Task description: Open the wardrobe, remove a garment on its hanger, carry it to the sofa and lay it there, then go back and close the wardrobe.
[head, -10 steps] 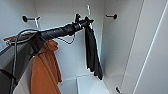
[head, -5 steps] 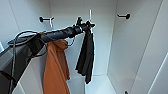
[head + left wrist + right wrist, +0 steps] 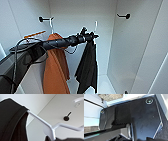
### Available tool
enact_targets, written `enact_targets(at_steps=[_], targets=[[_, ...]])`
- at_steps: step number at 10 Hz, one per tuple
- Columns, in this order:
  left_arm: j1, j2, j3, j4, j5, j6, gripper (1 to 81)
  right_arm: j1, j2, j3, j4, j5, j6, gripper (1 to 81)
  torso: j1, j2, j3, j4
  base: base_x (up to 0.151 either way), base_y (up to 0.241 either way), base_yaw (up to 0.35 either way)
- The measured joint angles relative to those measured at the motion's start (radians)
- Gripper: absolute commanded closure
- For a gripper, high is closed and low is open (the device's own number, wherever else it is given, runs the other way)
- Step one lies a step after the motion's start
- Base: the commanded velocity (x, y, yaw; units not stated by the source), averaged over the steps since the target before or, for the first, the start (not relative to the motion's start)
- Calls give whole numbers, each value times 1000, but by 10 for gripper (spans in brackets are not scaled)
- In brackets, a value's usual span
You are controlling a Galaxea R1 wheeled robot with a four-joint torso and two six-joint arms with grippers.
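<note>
My left gripper [image 3: 92,37], mid-frame, is clamped on the hanger [image 3: 95,26]; the black garment [image 3: 87,66] hangs from it, just right of the orange garment [image 3: 55,67], inside the open wardrobe [image 3: 80,15].

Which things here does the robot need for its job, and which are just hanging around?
Needed:
the wardrobe, open
the black garment
the white hanger
the left gripper, at the hanger

Just there:
the orange garment
the black wall hook
</note>
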Motion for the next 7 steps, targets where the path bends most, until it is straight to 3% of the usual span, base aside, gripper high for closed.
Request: enact_targets(at_steps=[3,7], targets=[[22,-34,94,19,1,0,811,-1,0,1,0,-1,0,10,0,0,0,0,0,0,0],[105,-53,175,39,14,11,811,13,-1,2,0,4,0,10,0,0,-1,0,-133,0,0]])
